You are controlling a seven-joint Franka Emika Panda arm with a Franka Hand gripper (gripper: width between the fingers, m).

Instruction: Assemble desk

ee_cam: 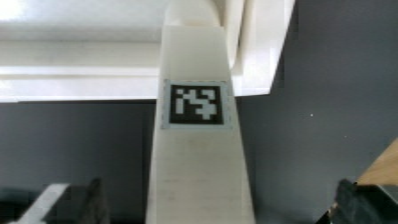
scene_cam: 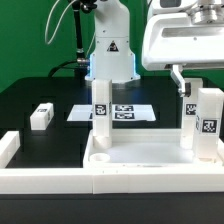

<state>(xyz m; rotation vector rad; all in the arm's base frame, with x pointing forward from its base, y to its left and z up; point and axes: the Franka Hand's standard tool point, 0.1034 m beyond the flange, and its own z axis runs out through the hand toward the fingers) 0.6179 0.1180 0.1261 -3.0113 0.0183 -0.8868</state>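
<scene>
We found the panel (scene_cam: 150, 152) at the front of the table (scene_cam: 40, 95), toward the exterior view's right. Three legs stood upright on it: the left leg (scene_cam: 101, 128) at its back left corner, and the rear right leg (scene_cam: 190, 130) and front right leg (scene_cam: 208, 112) close together at its right side. A loose leg (scene_cam: 40, 116) lay on the table, well apart to the left. Behind the left leg lay the marker board (scene_cam: 128, 112), and behind that stood the robot base (scene_cam: 110, 55). A border wall (scene_cam: 45, 170) ran along the whole front, just in front of the panel. The gripper (scene_cam: 188, 90) hung over the right pair. In the wrist view an upright leg (ee_cam: 196, 150) stood between its fingers (ee_cam: 68, 203), touching neither.
</scene>
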